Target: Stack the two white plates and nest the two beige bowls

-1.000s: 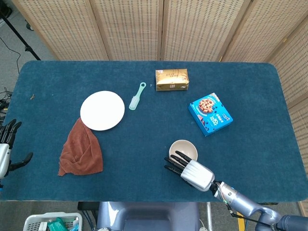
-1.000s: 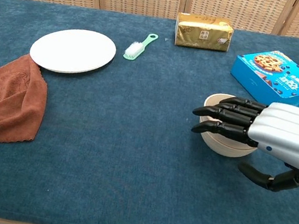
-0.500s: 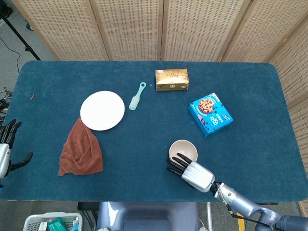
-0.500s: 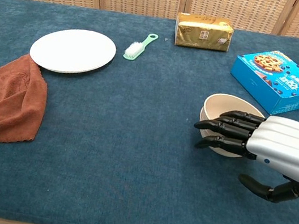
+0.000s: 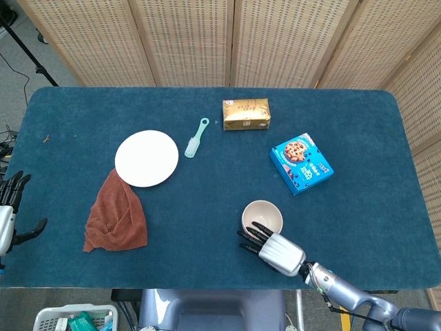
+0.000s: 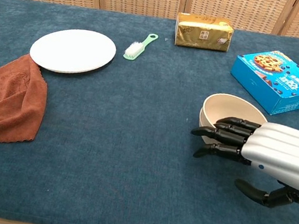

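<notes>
A beige bowl [image 5: 262,215] [image 6: 231,109] stands upright on the blue table, right of centre near the front. My right hand [image 5: 274,249] [image 6: 269,153] is low down at the front of the bowl, fingers slightly bent, holding nothing. A white plate [image 5: 146,158] [image 6: 73,50] lies at the left, its near edge resting on a brown cloth [image 5: 116,214] [image 6: 6,97]. My left hand [image 5: 9,212] shows at the far left edge beside the table, fingers spread, empty. I cannot tell whether either is a stack of two.
A green brush [image 5: 196,138] [image 6: 140,46] lies right of the plate. A gold packet [image 5: 246,114] [image 6: 203,32] sits at the back. A blue cookie box [image 5: 300,163] [image 6: 278,74] lies behind and right of the bowl.
My right hand has come down a little at the front of the bowl. The bowl stays in place. The left hand has not moved.
</notes>
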Controlling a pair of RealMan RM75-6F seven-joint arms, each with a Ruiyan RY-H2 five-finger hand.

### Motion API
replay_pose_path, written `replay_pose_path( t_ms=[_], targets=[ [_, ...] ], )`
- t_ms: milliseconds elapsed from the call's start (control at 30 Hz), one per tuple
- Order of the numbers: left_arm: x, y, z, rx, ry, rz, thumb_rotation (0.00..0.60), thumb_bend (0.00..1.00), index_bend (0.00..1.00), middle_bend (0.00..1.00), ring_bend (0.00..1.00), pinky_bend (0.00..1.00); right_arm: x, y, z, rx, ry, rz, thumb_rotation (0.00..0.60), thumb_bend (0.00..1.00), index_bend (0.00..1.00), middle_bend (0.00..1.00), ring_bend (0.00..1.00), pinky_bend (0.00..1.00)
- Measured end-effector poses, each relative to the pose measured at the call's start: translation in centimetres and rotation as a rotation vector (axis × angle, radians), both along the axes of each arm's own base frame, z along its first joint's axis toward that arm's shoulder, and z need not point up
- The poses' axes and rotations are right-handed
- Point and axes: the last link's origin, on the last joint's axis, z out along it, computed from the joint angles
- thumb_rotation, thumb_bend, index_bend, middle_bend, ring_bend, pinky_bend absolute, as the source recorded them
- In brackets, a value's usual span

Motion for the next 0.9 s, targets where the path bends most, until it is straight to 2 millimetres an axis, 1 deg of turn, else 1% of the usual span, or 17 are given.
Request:
replay_pose_path(
  t_ms=[167, 433, 667, 900],
  targets=[
    [0.00, -0.02, 0.02, 0.000, 0.000, 0.000, 0.600, 0.27, 0.00, 0.00, 0.00, 0.00, 0.07, -0.03, -0.16, 0.002, 0.003, -0.001, 0.600, 0.62, 0.15, 0.01, 0.00, 0.00],
    [0.01, -0.04, -0.06, -0.004, 0.000, -0.001, 0.600, 0.27, 0.00, 0.00, 0.00, 0.00, 0.00, -0.11, -0.44, 0.010, 0.037, -0.003, 0.600, 0.62, 0.09, 0.00, 0.00, 0.00],
    [-0.02, -0.02, 0.02, 0.000, -0.001, 0.000, 0.600, 0.27, 0.00, 0.00, 0.00, 0.00, 0.29, -0.50, -0.68, 0.013, 0.072, -0.020, 0.600, 0.62, 0.09, 0.00, 0.00, 0.00],
    [-0.02, -0.02, -0.01, -0.003, -0.002, 0.000, 0.600, 0.27, 0.00, 0.00, 0.00, 0.00, 0.71, -0.49, -0.32, 0.002, 0.060, -0.013, 0.600, 0.62, 0.08, 0.00, 0.00, 0.00]
  ],
)
